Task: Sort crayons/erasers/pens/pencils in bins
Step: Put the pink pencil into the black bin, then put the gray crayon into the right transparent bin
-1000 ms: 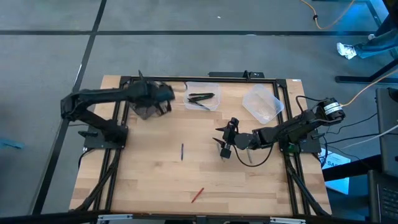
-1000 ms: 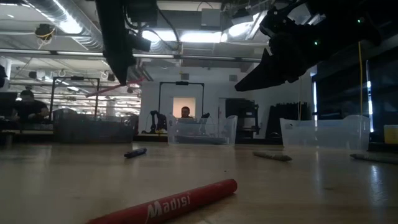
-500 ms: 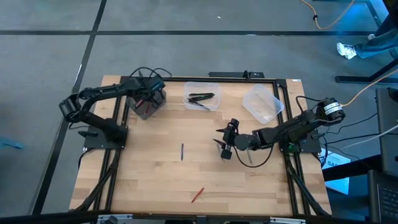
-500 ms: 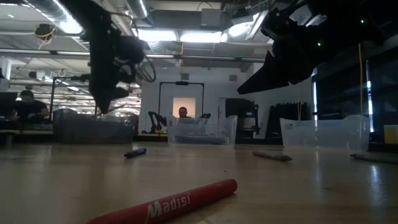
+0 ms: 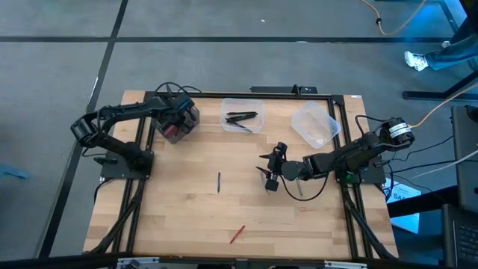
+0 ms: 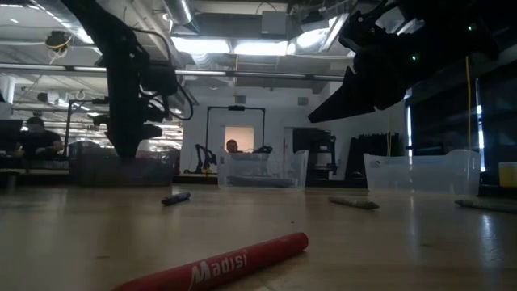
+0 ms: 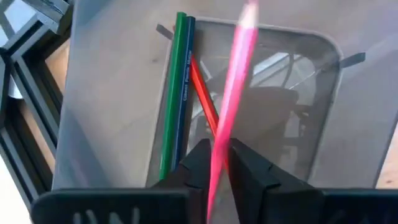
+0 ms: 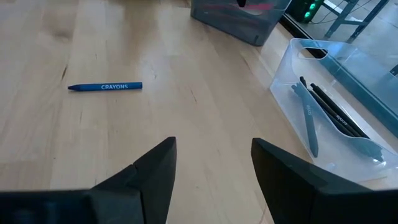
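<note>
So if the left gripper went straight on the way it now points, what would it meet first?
The left gripper, pink pencil between its fingers, points down into the grey bin. It would probably first meet the green, blue and red pencils lying inside, or the bin floor; depth is unclear.

The desk point(image 5: 187, 217) is pale wood planking inside a black metal frame point(image 5: 71, 196), standing on a grey floor point(image 5: 60, 52) crossed by dark seam lines. An orange cable point(image 5: 396, 26) loops across the floor beyond the desk's far right corner. From desk height the room behind opens up — bright strip lights point(image 6: 234, 48) on the ceiling, silver ducting point(image 6: 81, 20) overhead, a white wall with a dark-framed doorway point(image 6: 236, 129). A person point(image 6: 34, 136) sits at the far left (another shows in the doorway).
</note>
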Available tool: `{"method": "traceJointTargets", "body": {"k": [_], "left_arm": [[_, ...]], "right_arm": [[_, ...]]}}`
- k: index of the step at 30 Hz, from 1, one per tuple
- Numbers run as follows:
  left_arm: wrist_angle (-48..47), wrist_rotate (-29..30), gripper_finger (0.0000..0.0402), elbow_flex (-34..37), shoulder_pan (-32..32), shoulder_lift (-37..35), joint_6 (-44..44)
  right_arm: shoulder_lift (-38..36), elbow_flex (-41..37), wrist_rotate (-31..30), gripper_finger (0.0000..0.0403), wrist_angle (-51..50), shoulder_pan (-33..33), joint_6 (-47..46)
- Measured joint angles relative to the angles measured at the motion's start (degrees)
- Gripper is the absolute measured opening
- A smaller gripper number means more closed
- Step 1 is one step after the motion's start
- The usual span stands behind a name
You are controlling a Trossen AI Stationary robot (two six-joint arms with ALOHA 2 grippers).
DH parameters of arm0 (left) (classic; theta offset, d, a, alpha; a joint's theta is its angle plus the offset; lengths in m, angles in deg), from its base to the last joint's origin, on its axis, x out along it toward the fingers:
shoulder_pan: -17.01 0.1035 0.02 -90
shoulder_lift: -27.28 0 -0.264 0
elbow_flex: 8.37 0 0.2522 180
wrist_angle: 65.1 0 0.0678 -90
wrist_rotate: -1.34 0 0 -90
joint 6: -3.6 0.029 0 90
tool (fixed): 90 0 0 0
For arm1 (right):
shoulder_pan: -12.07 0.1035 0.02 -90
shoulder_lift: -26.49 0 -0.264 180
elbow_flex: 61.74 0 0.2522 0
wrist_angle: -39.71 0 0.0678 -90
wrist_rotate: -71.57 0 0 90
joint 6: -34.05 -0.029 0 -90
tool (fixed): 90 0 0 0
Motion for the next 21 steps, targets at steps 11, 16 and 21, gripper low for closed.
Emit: {"method": "traceJointTargets", "body": {"k": [11,16,21], "left_arm": [[0.8,0.1,0.0094,0.0,0.9,0.0,0.7],[1.9,0.2,0.0092,0.0,0.5,0.0,3.0],[2.0,0.7,0.0090,0.0,-1.0,0.0,5.3]], "right_arm": [[0.0,0.0,0.0,0.0213,0.0,0.0,0.0],[0.0,0.0,0.0,0.0213,0.0,0.0,0.0],[0.0,0.0,0.0,0.0213,0.0,0.0,-0.3]]}}
